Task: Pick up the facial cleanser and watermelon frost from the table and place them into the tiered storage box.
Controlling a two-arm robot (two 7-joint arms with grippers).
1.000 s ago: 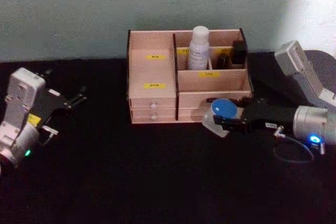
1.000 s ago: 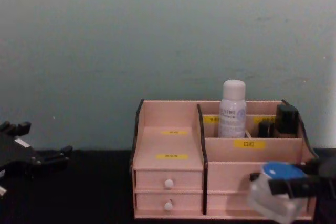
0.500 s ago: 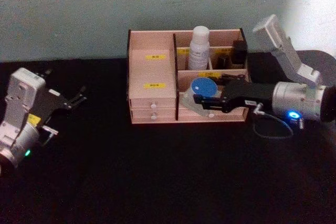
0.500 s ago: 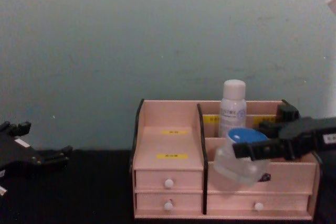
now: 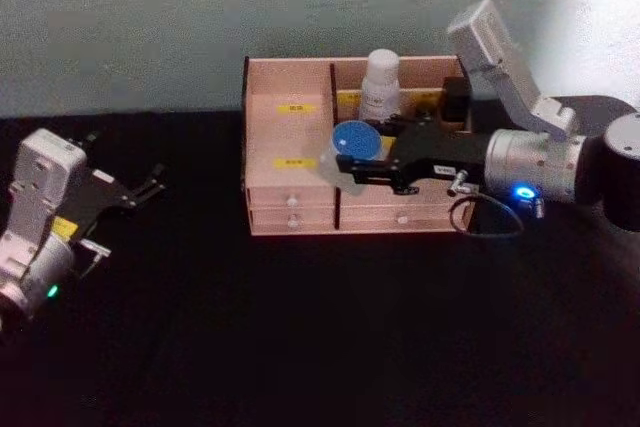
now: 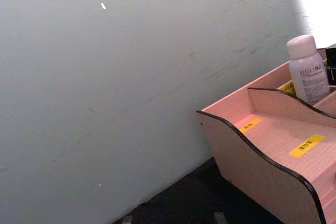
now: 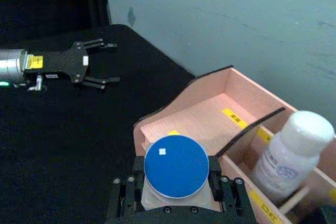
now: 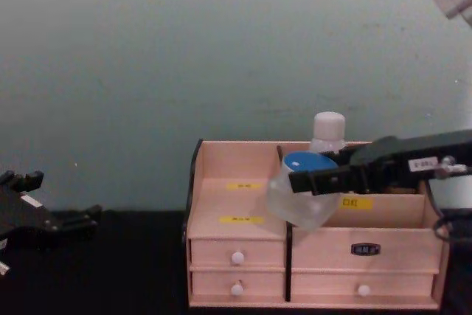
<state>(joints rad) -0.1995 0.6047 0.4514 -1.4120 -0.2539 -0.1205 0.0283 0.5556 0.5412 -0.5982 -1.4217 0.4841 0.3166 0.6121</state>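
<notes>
- Blue-lidded jar (image 5: 352,141) sits clamped between the jaws of the right gripper (image 7: 177,178), above the tiered storage box (image 5: 292,179).
- Left gripper (image 5: 143,190) rests over the counter (image 5: 300,327), jaws spread, empty.

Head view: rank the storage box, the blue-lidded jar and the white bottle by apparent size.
1. Storage box.
2. Then jar and bottle: alike, and the jar, in the right gripper, is nearer the camera; unranked.

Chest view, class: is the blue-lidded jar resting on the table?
No, the right gripper holds the blue-lidded jar up in the air, level with the upper shelves of the tiered storage box.
</notes>
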